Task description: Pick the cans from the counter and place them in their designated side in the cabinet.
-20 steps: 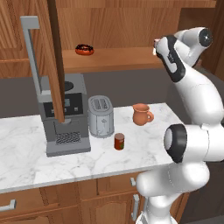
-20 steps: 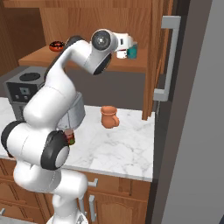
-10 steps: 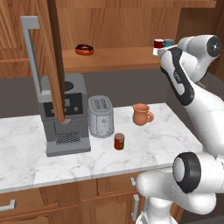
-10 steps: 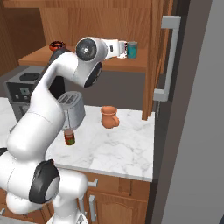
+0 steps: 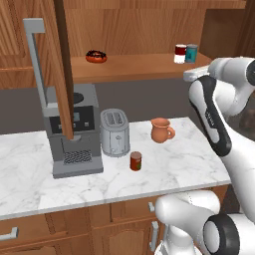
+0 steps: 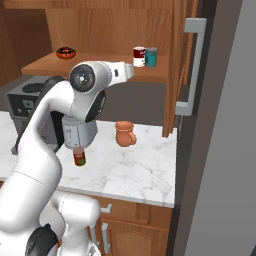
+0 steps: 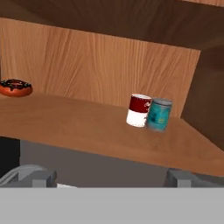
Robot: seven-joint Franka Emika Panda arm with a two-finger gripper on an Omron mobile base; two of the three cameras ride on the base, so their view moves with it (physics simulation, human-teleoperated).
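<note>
The reddish-brown can (image 5: 135,161) (image 6: 79,157) stands on the marble counter (image 5: 169,172) in front of the toaster. The white can with dark red bands (image 5: 180,53) (image 6: 139,56) (image 7: 138,110) stands upright on the cabinet's shelf board (image 5: 134,67), touching or nearly touching a teal-blue can (image 7: 159,114) on its right. My gripper (image 7: 111,178) (image 6: 131,71) hangs in front of the shelf edge, back from both shelf cans. It is open, and its widely spread fingertips (image 7: 39,178) hold nothing.
A chocolate donut (image 5: 96,56) lies at the shelf's left. On the counter stand a grey coffee machine (image 5: 74,134), a toaster (image 5: 115,132) and a terracotta mug (image 5: 161,130). The open cabinet door (image 5: 62,69) hangs over the coffee machine. A tall panel with a handle (image 6: 192,65) stands to the right.
The hand has drawn back and down from the shelf's right end. The white can stays beside the teal one. The jaws stayed open.
</note>
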